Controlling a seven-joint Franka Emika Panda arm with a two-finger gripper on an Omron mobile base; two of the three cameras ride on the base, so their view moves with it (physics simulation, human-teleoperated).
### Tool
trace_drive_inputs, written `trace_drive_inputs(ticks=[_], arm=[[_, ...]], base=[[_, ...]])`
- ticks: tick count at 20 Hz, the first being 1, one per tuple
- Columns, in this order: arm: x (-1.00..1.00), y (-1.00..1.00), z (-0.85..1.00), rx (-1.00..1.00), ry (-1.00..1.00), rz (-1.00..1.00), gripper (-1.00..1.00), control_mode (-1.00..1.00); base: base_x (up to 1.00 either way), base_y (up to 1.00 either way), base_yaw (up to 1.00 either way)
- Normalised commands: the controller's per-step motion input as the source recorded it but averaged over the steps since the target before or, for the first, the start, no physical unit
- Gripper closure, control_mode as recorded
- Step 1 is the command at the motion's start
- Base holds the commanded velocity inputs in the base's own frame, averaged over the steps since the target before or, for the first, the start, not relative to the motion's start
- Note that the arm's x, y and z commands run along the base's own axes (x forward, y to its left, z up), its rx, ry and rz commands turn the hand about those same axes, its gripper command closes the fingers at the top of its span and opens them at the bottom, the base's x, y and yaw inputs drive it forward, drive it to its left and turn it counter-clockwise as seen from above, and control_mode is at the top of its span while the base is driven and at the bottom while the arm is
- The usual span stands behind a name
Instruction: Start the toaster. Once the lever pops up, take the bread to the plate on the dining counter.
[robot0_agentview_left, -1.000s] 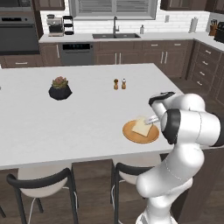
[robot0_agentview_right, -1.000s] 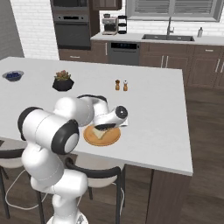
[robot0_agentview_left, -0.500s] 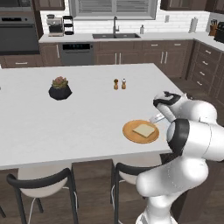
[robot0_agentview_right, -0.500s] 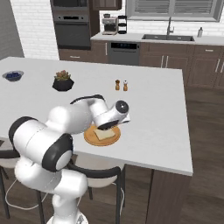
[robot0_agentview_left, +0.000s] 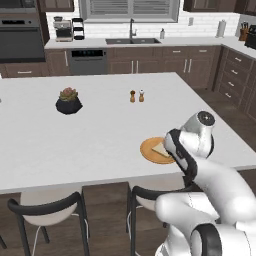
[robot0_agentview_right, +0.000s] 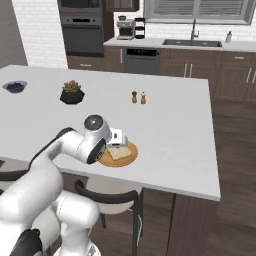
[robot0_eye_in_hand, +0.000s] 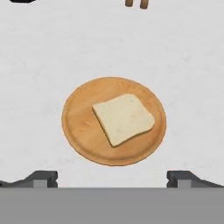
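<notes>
While the white robot arm's two-finger gripper (robot0_eye_in_hand: 112, 178) hung above the counter with its jaws spread wide and nothing between them, the thin pale-tan slice of bread (robot0_eye_in_hand: 123, 119) with its golden-brown crust lay flat on the round orange-tan plate (robot0_eye_in_hand: 83, 131). Seen from the hand camera, the slice sat slightly toward three o'clock of the plate's centre, wholly inside the rim, with one corner pointing toward six o'clock. The two dark fingertips (robot0_eye_in_hand: 40, 178) stood well apart at the bottom of that view, on the six o'clock side of the plate and touching neither it nor the bread.

From the left base camera, the plate (robot0_agentview_left: 151, 150) rested on the very large pale white-grey dining counter (robot0_agentview_left: 75, 140) near its front edge, and the arm's hand covered the plate's three o'clock side, so that only part of the bread (robot0_agentview_left: 161, 149) showed. From the right base camera, the plate (robot0_agentview_right: 125, 159) and bread (robot0_agentview_right: 120, 153) lay just at three o'clock of the arm's round wrist joint.

Farther back on the counter, at about twelve o'clock of the plate, stood two small brown shakers (robot0_agentview_left: 136, 96) side by side. A small green plant in a black faceted pot (robot0_agentview_left: 68, 101) sat well apart at about ten o'clock. A small dark bowl (robot0_agentview_right: 15, 86) rested near the counter's far left end.
</notes>
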Motion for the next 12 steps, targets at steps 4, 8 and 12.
trace_drive_inputs(ticks=[4,8,12], arm=[[-1.0,0.24,0.41,-0.07,-0.01,-0.37,-1.0,-1.0],[-1.0,0.0,0.46,-0.03,-0.04,-0.28,-1.0,-1.0],[-1.0,0.14,0.74,0.0,0.02,-0.1,-1.0,-1.0]], base=[[0.0,0.0,0.0],[0.0,0.0,0.0],[0.0,0.0,0.0]])
